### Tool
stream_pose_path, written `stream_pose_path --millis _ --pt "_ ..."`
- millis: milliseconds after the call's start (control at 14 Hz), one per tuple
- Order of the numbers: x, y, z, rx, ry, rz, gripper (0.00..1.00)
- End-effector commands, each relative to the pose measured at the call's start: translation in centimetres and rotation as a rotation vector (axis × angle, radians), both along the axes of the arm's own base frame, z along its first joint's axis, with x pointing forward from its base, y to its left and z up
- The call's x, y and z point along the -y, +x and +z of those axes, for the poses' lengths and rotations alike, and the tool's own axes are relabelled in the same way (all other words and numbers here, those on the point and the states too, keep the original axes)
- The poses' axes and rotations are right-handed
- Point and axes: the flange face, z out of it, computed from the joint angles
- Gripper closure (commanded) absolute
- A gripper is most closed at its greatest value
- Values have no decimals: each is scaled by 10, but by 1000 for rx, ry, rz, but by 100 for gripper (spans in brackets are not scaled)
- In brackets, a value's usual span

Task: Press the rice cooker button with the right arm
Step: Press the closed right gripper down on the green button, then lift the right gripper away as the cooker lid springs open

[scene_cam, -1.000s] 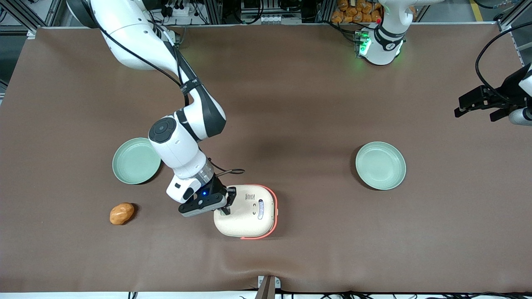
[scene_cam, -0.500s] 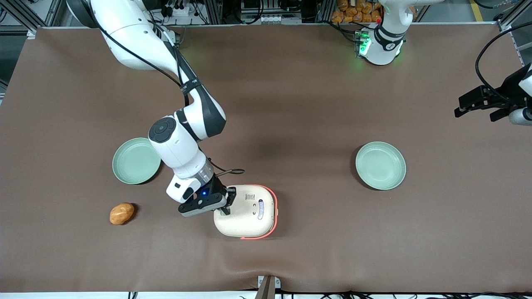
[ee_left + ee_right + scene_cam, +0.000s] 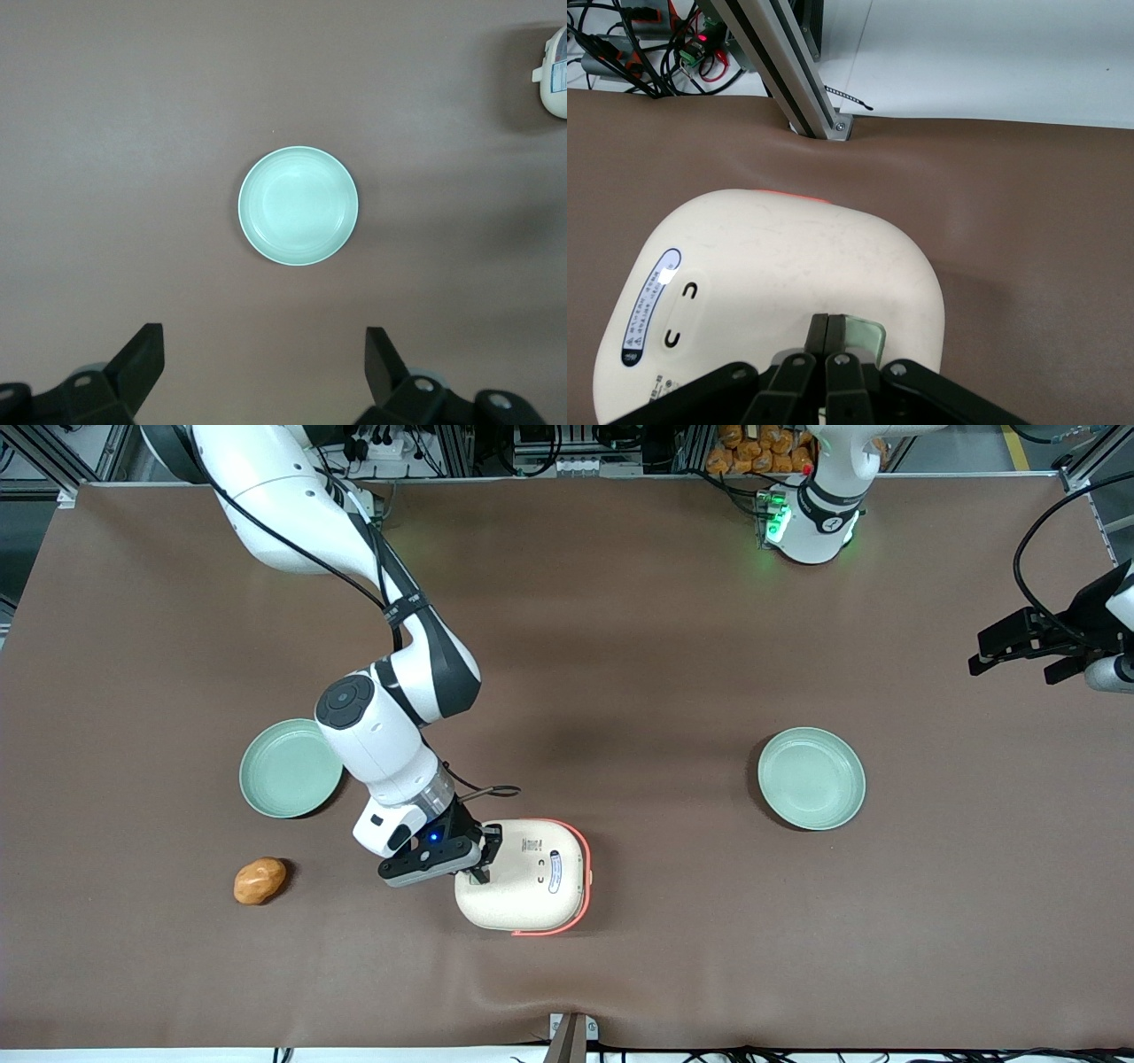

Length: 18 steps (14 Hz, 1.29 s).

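Note:
The rice cooker [image 3: 527, 875] sits on the brown table near the front camera, cream lid closed, coral band along its edge. In the right wrist view its lid [image 3: 780, 274] fills the middle, with a mint-green button tab [image 3: 864, 335] at the lid's edge. My right arm's black gripper [image 3: 478, 861] is shut, its two fingers pressed together with nothing between them. The fingertips [image 3: 829, 320] rest on the lid edge, touching the green tab's side. A small blue light shows on the gripper body.
A pale-green plate [image 3: 291, 769] lies beside the arm's wrist, farther from the camera than an orange-brown bread roll [image 3: 260, 880]. Another pale-green plate [image 3: 811, 779] lies toward the parked arm's end, also in the left wrist view [image 3: 299, 206]. A metal post [image 3: 780, 66] stands at the table's front edge.
The right arm's wrist has stayed in place; the gripper stays shut at the cooker's button end. The cooker has not moved.

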Motion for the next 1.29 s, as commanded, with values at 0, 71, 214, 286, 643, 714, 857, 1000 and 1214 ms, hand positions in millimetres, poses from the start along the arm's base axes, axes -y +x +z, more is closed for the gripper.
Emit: stream_pose_path --millis 0,71,214,286,643,714,857,1000,1214 --pt "16 -12 -62 -104 -55 -13 100" --pt "14 -13 -62 -107 -48 -14 100" --pt "12 -15 -64 -144 25 -61 100" --pt "11 -15 -64 -154 47 -69 100" --pt "8 -7 -28 -106 68 -55 100" --pt "7 -5 -15 -102 77 -53 100" --pt "5 0 8 -102 88 -44 100" --pt "4 1 28 -96 98 -38 100" --pt "9 -1 53 -98 108 -36 100"
